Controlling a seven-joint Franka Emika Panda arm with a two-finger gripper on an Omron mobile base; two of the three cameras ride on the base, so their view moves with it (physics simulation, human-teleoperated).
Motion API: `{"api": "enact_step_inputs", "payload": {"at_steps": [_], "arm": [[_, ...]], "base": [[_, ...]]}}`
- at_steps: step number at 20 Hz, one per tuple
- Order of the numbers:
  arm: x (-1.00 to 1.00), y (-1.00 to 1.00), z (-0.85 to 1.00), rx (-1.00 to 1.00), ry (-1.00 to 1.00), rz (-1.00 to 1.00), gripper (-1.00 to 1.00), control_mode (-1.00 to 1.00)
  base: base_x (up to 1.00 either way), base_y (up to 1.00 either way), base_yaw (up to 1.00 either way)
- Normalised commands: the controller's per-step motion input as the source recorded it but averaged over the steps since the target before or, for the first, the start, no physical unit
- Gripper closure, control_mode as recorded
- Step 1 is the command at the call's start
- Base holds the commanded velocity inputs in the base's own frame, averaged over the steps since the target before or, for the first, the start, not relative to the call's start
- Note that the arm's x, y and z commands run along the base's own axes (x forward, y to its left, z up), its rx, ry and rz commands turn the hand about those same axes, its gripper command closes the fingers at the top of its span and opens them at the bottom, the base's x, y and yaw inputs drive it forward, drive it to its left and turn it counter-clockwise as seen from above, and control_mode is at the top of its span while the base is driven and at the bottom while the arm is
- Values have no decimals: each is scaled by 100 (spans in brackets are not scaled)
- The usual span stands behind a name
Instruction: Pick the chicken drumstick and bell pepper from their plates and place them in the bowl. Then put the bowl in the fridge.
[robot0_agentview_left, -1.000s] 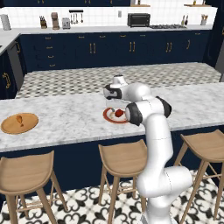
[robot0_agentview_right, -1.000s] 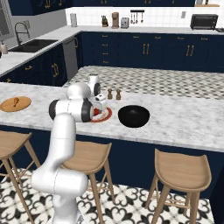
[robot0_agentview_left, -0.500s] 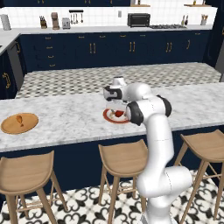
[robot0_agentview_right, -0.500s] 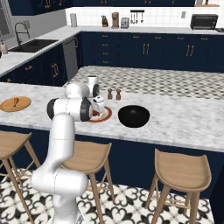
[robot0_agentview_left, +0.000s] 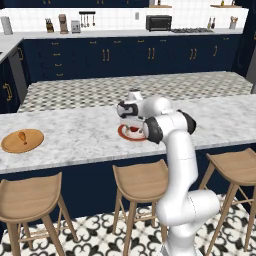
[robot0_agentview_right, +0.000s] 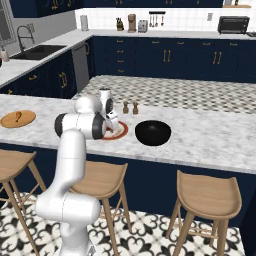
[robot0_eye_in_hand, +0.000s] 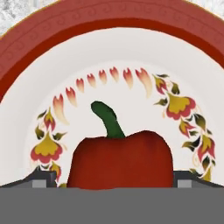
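spread wide at six o'clock, two-finger gripper (robot0_eye_in_hand: 112, 183) straddling small red bell pepper (robot0_eye_in_hand: 120, 159) on red-rimmed white plate (robot0_eye_in_hand: 52, 52), ready to clamp.

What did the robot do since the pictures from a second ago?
Its claw sank a little lower over the red bell pepper on the white, red-rimmed plate. It is open around the pepper and has grabbed nothing yet. The black bowl, the tan wooden plate and its golden-brown drumstick stayed put.
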Motion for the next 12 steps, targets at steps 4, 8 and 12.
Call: {"api": "enact_step_inputs", "payload": {"at_steps": [4, 8, 12], "arm": [[5, 0, -14, 0, 0, 0, 100, -100], [-3, -5, -21, 0, 0, -2, 100, -100], [-57, -24, -4, 1, -5, 0, 100, -100]], "base": [[0, 0, 0], [0, 0, 0], [0, 0, 0]]}}
